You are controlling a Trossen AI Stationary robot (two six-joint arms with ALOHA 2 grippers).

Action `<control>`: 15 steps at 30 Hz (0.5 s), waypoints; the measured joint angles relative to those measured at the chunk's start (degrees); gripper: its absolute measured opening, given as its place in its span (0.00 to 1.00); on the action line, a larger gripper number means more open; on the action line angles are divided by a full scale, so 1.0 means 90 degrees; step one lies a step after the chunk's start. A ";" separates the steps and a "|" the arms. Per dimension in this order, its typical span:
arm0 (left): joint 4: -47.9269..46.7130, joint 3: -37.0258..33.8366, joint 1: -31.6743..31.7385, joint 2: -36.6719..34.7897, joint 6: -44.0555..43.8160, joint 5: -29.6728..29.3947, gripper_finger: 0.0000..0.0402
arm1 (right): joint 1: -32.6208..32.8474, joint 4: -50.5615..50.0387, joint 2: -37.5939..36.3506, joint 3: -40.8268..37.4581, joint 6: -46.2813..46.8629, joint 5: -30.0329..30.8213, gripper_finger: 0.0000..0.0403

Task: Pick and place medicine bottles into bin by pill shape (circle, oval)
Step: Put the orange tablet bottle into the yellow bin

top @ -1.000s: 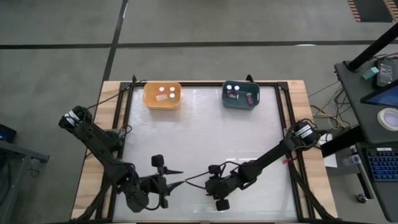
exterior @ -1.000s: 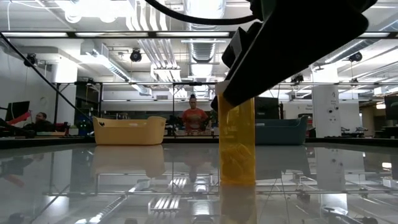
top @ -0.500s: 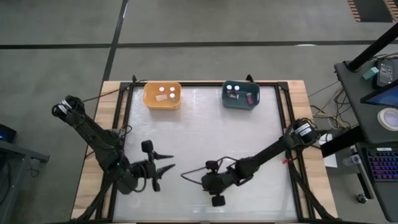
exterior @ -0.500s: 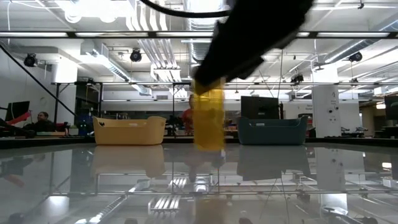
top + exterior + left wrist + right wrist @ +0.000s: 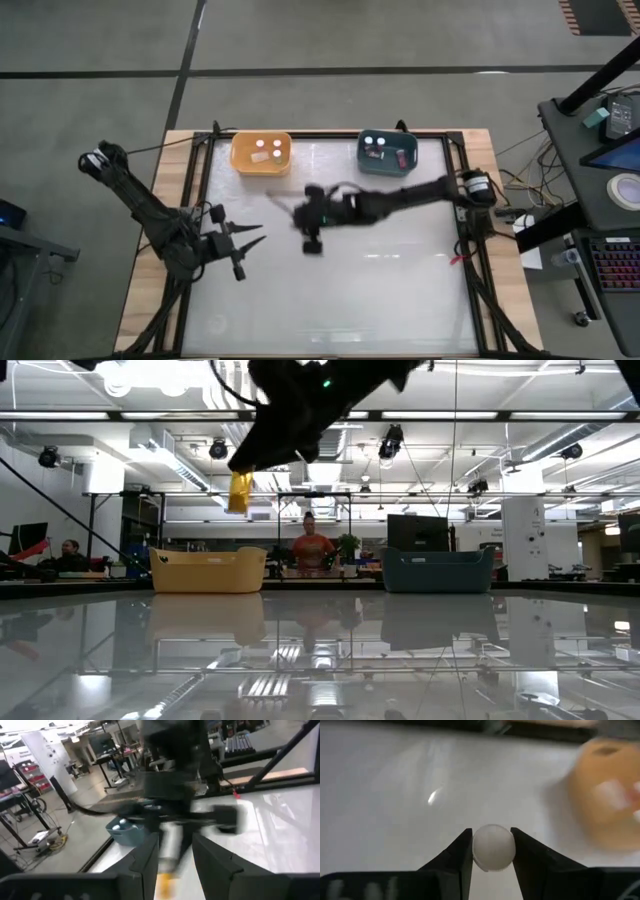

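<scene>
One glossy white bench (image 5: 330, 270) fills the frame, and two dark arms work over it. The right arm reaches in from the right edge, stretched long and nearly flat across the middle toward the left. The left arm sits folded at the left edge, elbow out over the wooden border.

Two tubs stand at the far side: one yellow tub (image 5: 261, 153) on the left, one teal tub (image 5: 387, 153) on the right, well apart. Looking down, I count three white caps in the yellow tub. The teal one shows two white caps plus one reddish bottle lying on its side.

The right pincer (image 5: 492, 851) is clamped on one medicine bottle (image 5: 493, 847). Its round white cap sits squeezed between the two dark fingers, facing the wrist camera, so the bottle's long axis runs straight away from the wrist. From table height the amber body (image 5: 240, 491) hangs below the pincer, high above the glass, long axis tilted well off vertical. It hangs above the right part of the yellow tub as that view frames it. From overhead the pincer (image 5: 290, 211) is between bench centre and the yellow tub, blurred.

The left pincer (image 5: 258, 234) points in over the bench's left edge, fingers drawn nearly together, gripping nothing.

One person in a red top (image 5: 313, 548) stands far behind the tubs.
</scene>
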 joint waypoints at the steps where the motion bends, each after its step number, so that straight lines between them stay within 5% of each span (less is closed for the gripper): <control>1: 0.0032 -0.0017 0.0000 -0.0075 0.0060 0.0002 0.26 | -0.0191 0.0296 0.0000 0.0000 -0.0079 0.0000 0.26; 15: 0.0038 -0.0047 0.0000 -0.0533 0.1339 0.0002 0.26 | -0.2008 0.3809 0.0498 -0.0418 0.0720 -0.0060 0.26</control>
